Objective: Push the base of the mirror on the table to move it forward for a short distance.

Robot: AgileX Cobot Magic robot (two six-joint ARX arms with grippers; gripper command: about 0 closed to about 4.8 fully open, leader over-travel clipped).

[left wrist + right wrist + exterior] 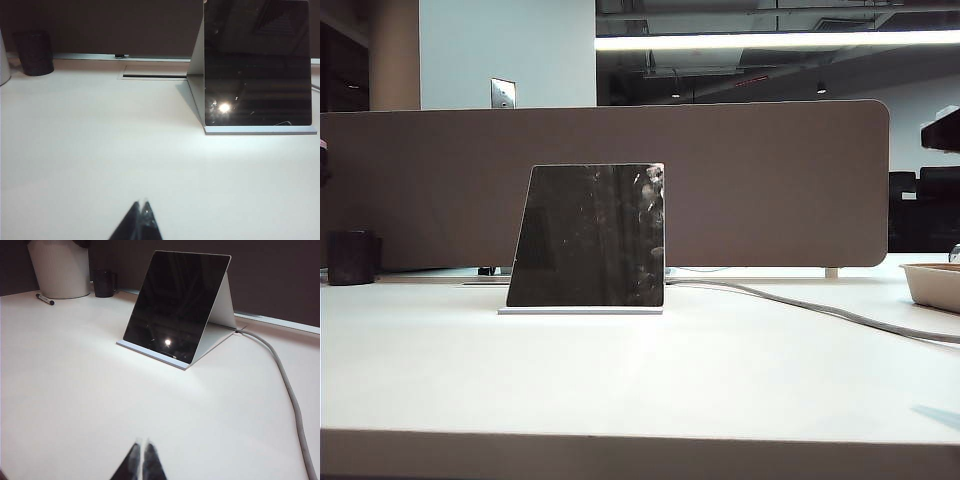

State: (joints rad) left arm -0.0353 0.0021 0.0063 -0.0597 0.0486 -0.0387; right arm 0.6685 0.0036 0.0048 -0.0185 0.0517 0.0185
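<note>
The mirror (588,236), a dark trapezoid panel, leans on its thin white base (580,311) on the white table (640,380), in front of the divider. Only my right gripper's fingers show in the exterior view, at the far right edge. In the left wrist view the mirror (257,65) and base (260,130) lie well ahead of my left gripper (141,203), whose fingertips are pressed together with nothing between them. In the right wrist view the mirror (177,302) and base (152,351) stand far from my right gripper (141,442), shut and empty above bare table.
A beige-brown divider (770,180) runs behind the mirror. A grey cable (820,310) snakes to the right, also in the right wrist view (292,400). A dark cup (352,257) stands far left, a tray (935,285) far right. A white container (60,270) and pen (45,299) sit beyond.
</note>
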